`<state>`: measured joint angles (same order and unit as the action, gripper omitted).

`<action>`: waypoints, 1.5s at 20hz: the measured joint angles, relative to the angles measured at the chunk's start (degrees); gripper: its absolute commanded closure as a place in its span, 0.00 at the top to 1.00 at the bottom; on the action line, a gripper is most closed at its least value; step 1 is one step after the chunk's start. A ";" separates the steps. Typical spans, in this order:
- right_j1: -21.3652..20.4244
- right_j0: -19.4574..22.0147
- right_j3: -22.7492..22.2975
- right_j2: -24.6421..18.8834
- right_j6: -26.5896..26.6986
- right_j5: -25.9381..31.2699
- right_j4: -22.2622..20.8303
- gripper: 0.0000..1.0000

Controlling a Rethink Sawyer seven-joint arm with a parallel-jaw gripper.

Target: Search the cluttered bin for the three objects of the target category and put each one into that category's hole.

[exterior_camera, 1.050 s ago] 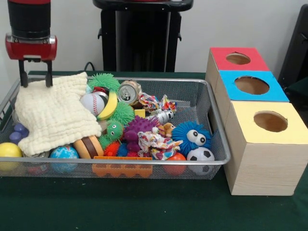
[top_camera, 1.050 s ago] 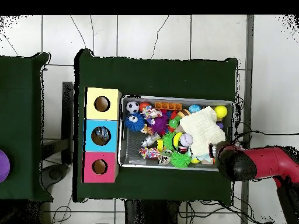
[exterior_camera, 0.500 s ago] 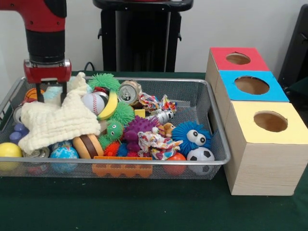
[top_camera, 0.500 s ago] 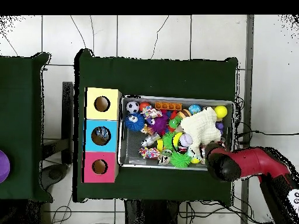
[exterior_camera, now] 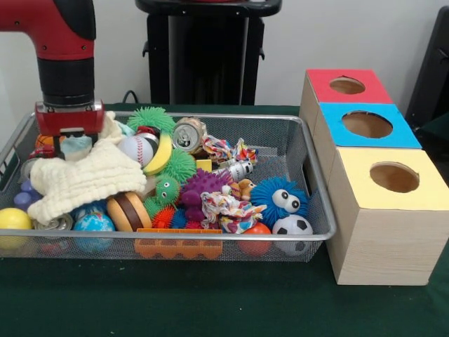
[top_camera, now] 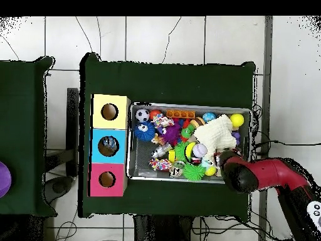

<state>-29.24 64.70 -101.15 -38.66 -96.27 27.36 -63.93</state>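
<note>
A wire mesh bin (exterior_camera: 319,200) (top_camera: 191,106) holds a heap of toys. A cream cloth (exterior_camera: 84,179) (top_camera: 214,133) lies bunched over its left part in the front view. My gripper (exterior_camera: 74,144) reaches down into the cloth's upper edge; the fingers (exterior_camera: 57,146) stand apart with a pale blue item between them. In the overhead view the arm's head (top_camera: 241,176) hides the gripper. Beside the cloth lie a baseball (exterior_camera: 133,149), a banana (exterior_camera: 164,156), a globe ball (exterior_camera: 93,223), a burger toy (exterior_camera: 128,213) and a crushed can (exterior_camera: 188,133). Three wooden boxes have holes in red (exterior_camera: 319,81), blue (exterior_camera: 403,137) and yellow (exterior_camera: 358,165) tops.
Spiky green (exterior_camera: 151,118) and purple (exterior_camera: 203,184) balls, a blue fuzzy toy with eyes (exterior_camera: 284,200), a soccer ball (exterior_camera: 291,226), rope toys (exterior_camera: 228,209), an orange block (exterior_camera: 177,246) and a yellow ball (exterior_camera: 12,219) fill the bin. The boxes stand right against the bin's right side.
The gripper moved right and down into the bin onto the cloth. The cloth, spread flat before, is now bunched up, uncovering toys at the bin's far left corner.
</note>
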 measured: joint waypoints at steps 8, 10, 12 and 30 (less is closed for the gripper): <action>0.70 0.72 0.63 0.00 0.00 -1.61 2.06 0.00; 0.87 0.72 0.66 0.00 0.00 -1.63 2.27 0.00; 1.00 0.70 0.70 0.00 0.00 -1.63 2.55 0.00; -3.24 -7.94 -0.90 5.25 0.00 -0.97 7.32 0.00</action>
<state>-32.48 56.76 -102.04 -33.41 -96.27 26.39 -56.60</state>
